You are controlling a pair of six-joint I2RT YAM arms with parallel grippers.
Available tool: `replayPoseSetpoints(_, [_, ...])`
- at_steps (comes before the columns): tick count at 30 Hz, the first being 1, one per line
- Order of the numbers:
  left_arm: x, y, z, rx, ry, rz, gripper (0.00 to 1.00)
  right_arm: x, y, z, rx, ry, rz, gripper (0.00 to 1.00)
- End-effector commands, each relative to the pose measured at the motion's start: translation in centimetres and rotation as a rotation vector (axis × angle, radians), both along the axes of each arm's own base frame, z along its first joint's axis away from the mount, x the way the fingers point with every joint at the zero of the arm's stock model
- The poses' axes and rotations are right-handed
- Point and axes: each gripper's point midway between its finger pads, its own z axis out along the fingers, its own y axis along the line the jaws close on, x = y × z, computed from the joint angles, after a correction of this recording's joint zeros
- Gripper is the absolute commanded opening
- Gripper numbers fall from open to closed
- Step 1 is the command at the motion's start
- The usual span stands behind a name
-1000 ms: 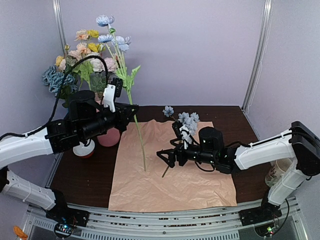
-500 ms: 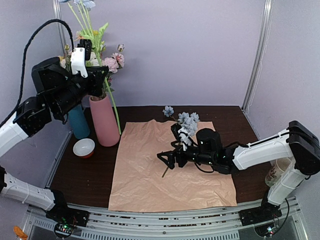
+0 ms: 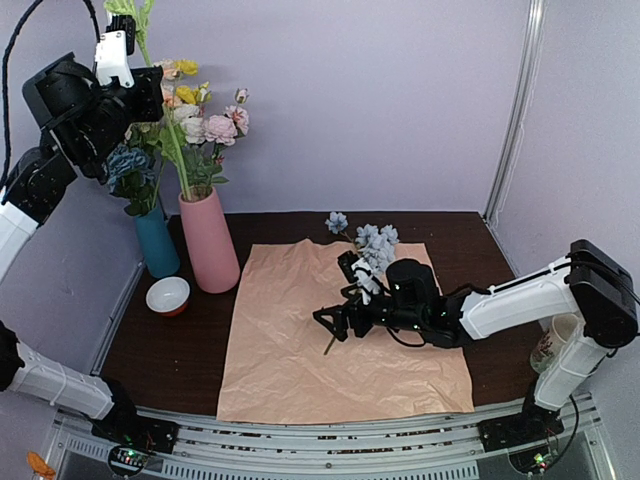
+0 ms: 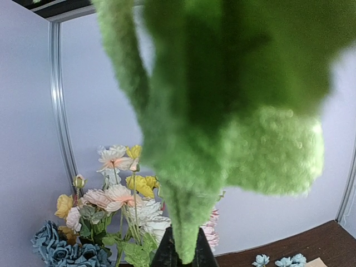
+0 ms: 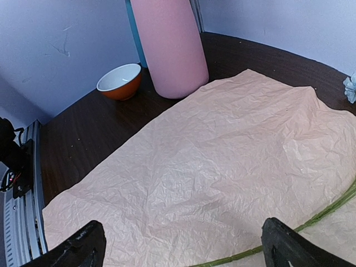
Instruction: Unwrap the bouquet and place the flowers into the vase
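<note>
The left gripper (image 3: 150, 98) has risen higher and swung left, pinched shut on a green flower stem (image 3: 167, 125) whose lower end now reaches the mouth of the pink vase (image 3: 208, 245), far left. Farther right, the right gripper (image 3: 335, 322) gapes wide above the flattened paper (image 3: 300, 370), over a blue-flowered stem (image 3: 372, 240) lying there.

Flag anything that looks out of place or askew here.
Nothing spilled or damaged. One blue-flowered stem lies flat on the spread paper beside the open right pincer, not in the pink vase. The left pincer holds a green stem up over that vase.
</note>
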Motion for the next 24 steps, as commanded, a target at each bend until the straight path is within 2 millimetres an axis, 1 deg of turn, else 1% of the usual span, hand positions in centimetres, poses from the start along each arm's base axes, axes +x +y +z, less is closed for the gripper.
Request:
replayPoseSetpoints(1, [1.6,1.2,0.9,0.033,-0.012,0.038,0.0,0.6,0.4,0.3,-0.006,-0.013,-0.01,1.0])
replayPoseSetpoints(6, [3.6,1.9,0.5,0.009,-0.014,0.037,0.0,0.5,0.3,0.6,-0.004,-0.018,-0.011,1.0])
replayPoseSetpoints(11, [5.9,1.7,0.0,0.005,-0.014,0.042,0.0,0.5,0.4,0.6,-0.001,-0.015,-0.005,1.0])
replayPoseSetpoints(16, [7.5,1.5,0.4,-0.002,-0.02,0.036,0.0,0.5,0.4,0.4,-0.011,-0.016,-0.009,1.0])
replayPoseSetpoints(20, [8.6,1.3,-0.9,-0.005,0.005,0.032,0.0,0.5,0.3,0.4,-0.013,-0.017,-0.01,1.0])
replayPoseSetpoints(23, [9.0,1.6,-2.5,-0.013,0.022,0.044,0.0,0.6,0.4,0.3,-0.015,-0.015,-0.01,1.0])
replayPoseSetpoints(24, [9.3,1.7,-3.3,-0.015,0.034,0.049,0.0,0.5,0.4,0.3,-0.014,-0.015,-0.008,1.0])
